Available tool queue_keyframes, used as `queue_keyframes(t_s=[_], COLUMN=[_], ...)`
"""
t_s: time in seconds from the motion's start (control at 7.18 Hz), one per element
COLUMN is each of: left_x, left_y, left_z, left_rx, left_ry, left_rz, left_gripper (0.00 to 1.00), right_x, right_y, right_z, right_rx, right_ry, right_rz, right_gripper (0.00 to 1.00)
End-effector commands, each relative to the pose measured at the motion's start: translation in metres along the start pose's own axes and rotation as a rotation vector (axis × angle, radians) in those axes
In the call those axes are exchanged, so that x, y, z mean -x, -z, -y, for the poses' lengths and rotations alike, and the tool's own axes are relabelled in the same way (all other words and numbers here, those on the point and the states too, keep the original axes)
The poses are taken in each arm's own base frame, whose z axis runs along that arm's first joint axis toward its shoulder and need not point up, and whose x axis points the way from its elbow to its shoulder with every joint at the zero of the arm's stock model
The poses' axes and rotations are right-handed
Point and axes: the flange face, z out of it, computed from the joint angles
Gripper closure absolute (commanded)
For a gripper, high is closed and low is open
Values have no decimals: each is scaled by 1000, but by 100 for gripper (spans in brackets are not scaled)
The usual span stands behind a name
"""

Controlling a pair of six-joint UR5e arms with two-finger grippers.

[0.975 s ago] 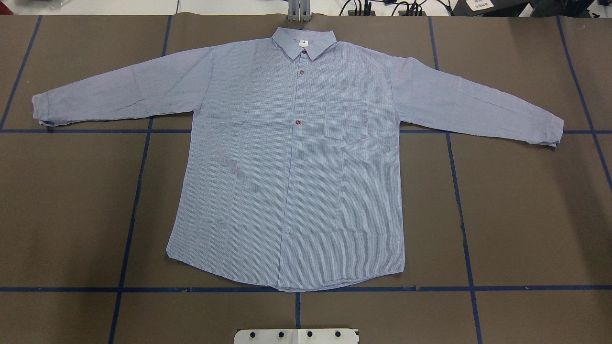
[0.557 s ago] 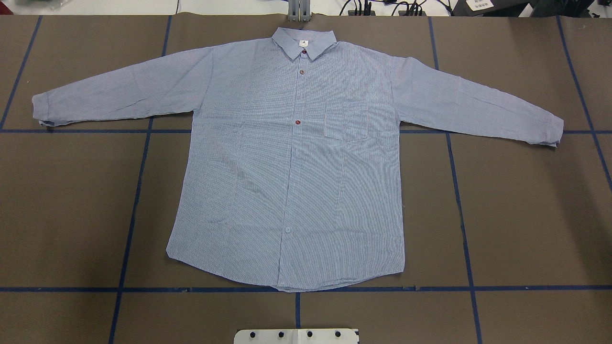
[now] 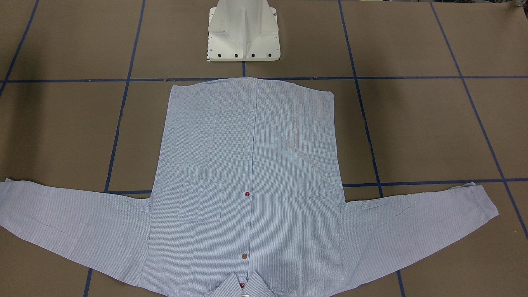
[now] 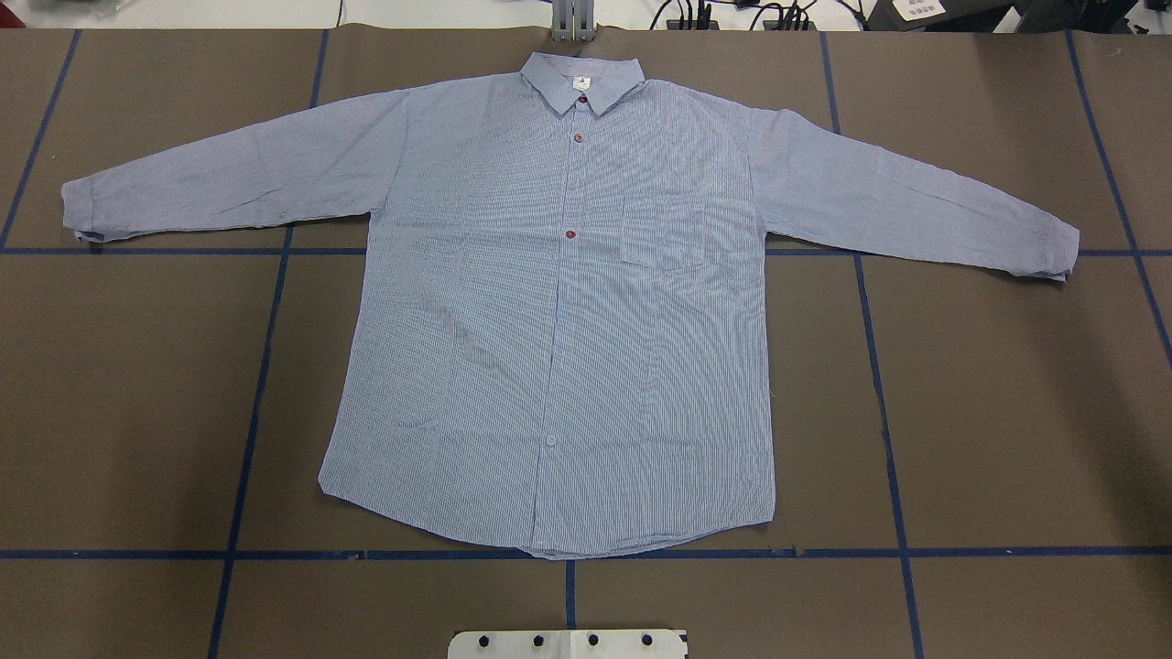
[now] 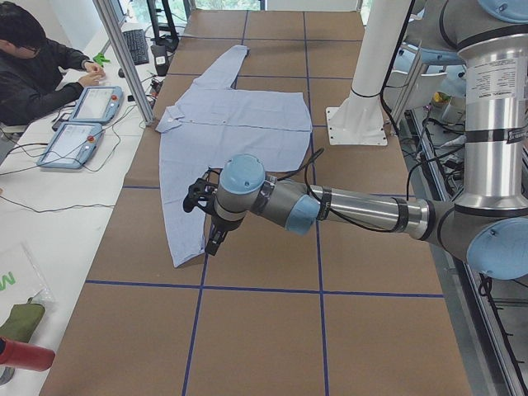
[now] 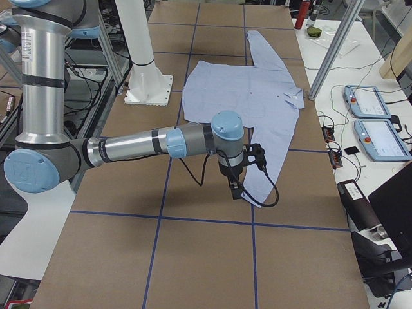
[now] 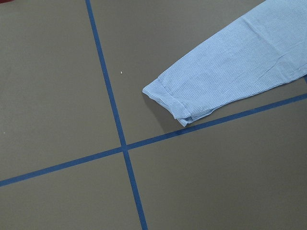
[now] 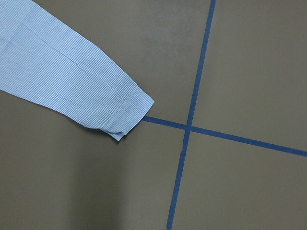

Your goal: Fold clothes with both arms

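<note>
Light blue-and-white finely striped long-sleeved button-up shirt (image 4: 558,320): flat, front up, mid brown blue-taped desk (image 4: 1007,412), collar far from white pedestal (image 3: 243,37), sleeves outstretched. Black left fingers (image 5: 213,239) near left cuff (image 7: 169,98), black right fingers (image 6: 236,190) near right cuff (image 8: 128,111): clear of cloth; spread or pressed together, impossible to tell. Likely hazards: single-layer pinch from shallow descent; skewed fold from unequal lifts.

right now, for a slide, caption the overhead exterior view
Striped button-up shirt laid flat, front up, both sleeves spread wide on a brown table gridded with blue tape.
</note>
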Motion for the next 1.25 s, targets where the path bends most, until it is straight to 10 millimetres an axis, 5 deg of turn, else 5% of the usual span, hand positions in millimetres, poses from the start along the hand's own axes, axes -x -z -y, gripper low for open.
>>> queue_keyframes(t_s=[0.0, 0.14, 0.28, 0.42, 0.7, 0.98, 1.11], left_x=[-1, 3, 7, 15, 15, 15, 15], left_y=[15, 13, 8, 4, 4, 4, 4], left_z=[12, 27, 68, 87, 87, 86, 85], left_rx=[-87, -152, -173, -178, -179, -179, -179], left_ry=[-71, -135, -155, -138, -139, -142, -144], left_rz=[15, 27, 40, 33, 34, 33, 33], left_gripper=[0, 0, 0, 0, 0, 0, 0], right_x=[9, 9, 4, -5, -26, -17, 4], right_y=[12, 11, 5, -5, -43, -107, -139], right_z=[9, 10, 10, 11, 18, 31, 39], right_rx=[-27, -37, -39, -49, -108, -159, -204], right_ry=[-51, -53, -50, -44, -91, -166, -220], right_rz=[2, 2, -1, 0, 14, 66, 80], right_gripper=[0, 0, 0, 0, 0, 0, 0])
